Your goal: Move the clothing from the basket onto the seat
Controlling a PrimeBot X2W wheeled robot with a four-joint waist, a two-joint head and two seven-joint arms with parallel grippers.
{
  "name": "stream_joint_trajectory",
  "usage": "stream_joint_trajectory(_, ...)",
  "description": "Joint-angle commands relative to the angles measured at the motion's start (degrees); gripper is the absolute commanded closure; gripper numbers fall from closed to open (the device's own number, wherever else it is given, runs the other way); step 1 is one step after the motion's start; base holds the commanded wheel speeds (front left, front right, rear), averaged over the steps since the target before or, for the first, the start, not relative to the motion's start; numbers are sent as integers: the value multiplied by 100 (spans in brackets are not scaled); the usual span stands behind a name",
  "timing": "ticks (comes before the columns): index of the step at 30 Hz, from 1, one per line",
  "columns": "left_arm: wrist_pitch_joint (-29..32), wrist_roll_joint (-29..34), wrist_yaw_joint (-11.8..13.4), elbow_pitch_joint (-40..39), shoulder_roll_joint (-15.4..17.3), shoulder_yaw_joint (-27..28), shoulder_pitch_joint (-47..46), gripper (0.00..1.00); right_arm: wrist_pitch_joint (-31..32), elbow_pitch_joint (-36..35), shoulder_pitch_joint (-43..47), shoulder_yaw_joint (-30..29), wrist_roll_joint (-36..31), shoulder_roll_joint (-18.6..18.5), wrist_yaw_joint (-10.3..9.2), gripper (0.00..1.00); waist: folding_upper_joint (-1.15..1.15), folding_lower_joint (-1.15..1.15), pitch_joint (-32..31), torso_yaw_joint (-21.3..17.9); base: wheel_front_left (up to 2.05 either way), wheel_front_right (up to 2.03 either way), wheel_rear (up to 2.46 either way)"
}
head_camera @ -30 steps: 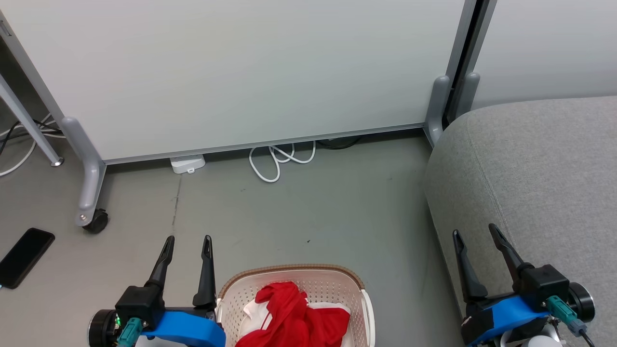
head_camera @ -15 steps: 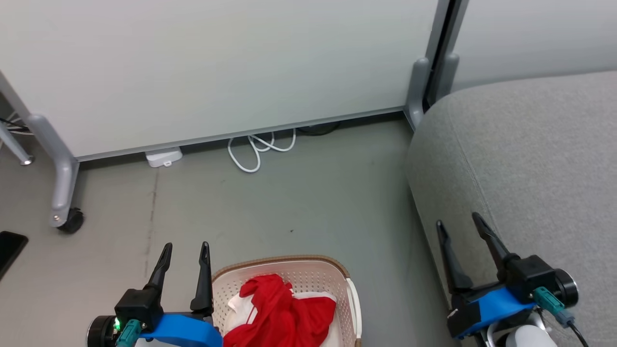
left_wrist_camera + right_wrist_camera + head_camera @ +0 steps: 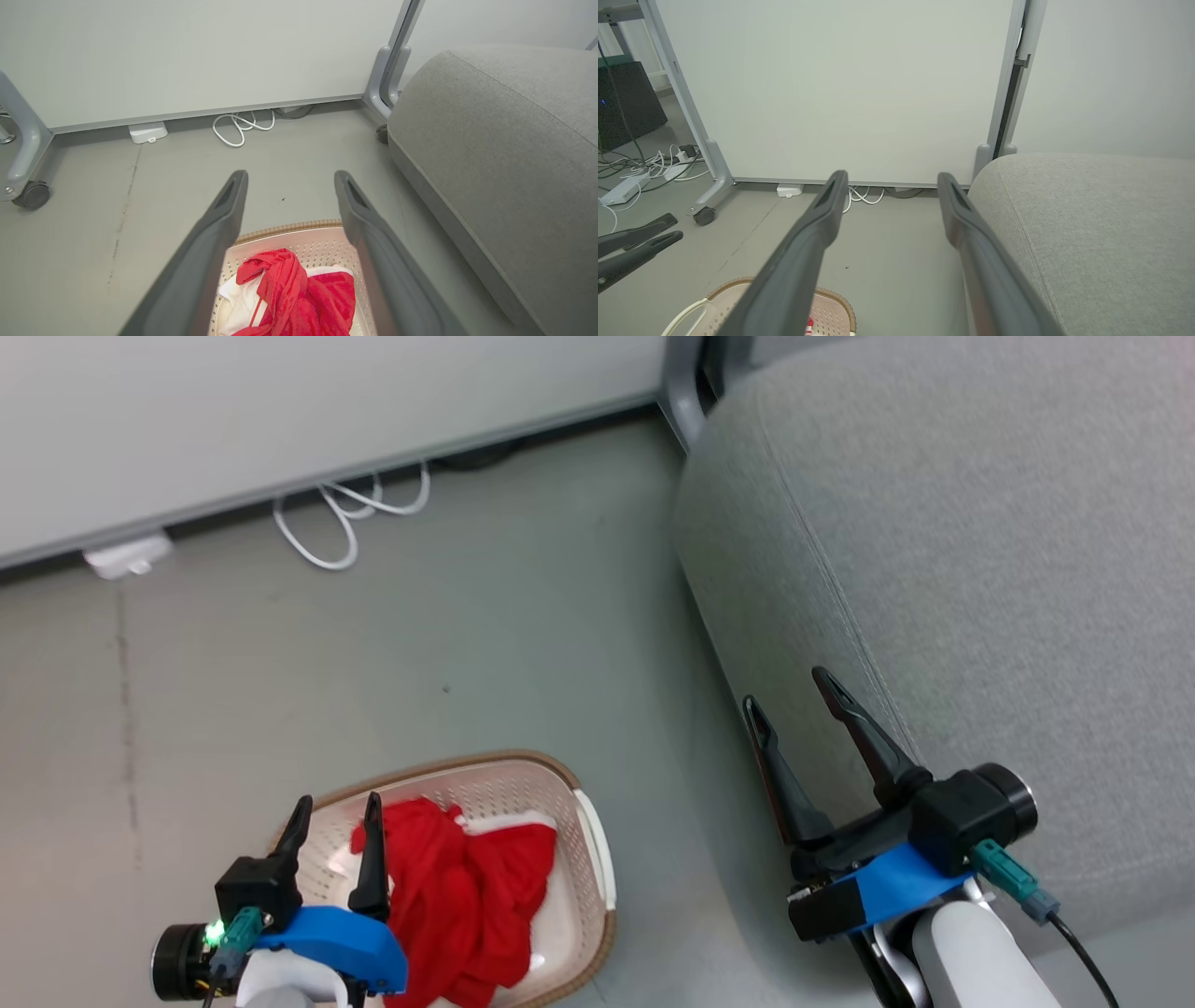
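Clothing: here's the clothing, a red heap with white showing at its edges, bunched up inside the basket and spilling toward its near side
Basket: sitting on the grey floor, brown rim up, mouth wide open to a reach from above
Seat: the seat is to the right of the basket, a strip of floor between them, its big flat cushion bare and ready to take the load
Left gripper: the left gripper hangs over the basket's left rim, fingers parted to a moderate gap with nothing between them; from its own wrist camera the red heap sits framed right between the two fingers, so it looks lined up for the pick
Right gripper: the right gripper is well to the right of the basket, up against the seat's rounded side, fingers spread wide and empty, likely parked out of the way or waiting to help at the drop
Beyond the basket: a looped white cable lies at the foot of a pale partition, clear of the work
Step in hand: I'd call this the approach, nothing lifted yet
Next move: a drop into the heap and a pinch on a thick fold
Risk: soft fabric may snag the second garment or drag the light basket
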Motion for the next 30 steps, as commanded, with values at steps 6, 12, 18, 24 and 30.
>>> stream_joint_trajectory(6,-29,78,13,764,220,25,-633,0,-19,-275,-363,179,172,-12,3,0,0,0,1124,-738,0,0,0)
stream_joint_trajectory(12,-1,145,41,1540,488,20,-1170,0,-19,-645,-399,99,311,-9,3,0,0,0,1756,-1037,0,0,0)
stream_joint_trajectory(18,134,216,132,2232,698,-22,-1620,0,-19,-855,-410,88,453,-8,3,0,0,0,2214,-1228,0,0,0)
stream_joint_trajectory(24,249,303,443,2709,894,-45,-1998,0,-19,-1097,-447,184,604,-9,3,0,0,0,2588,-1370,0,0,0)
stream_joint_trajectory(30,314,342,728,3021,1041,-50,-2265,0,-19,-1177,-412,237,715,-9,3,0,0,0,2834,-1467,0,0,0)
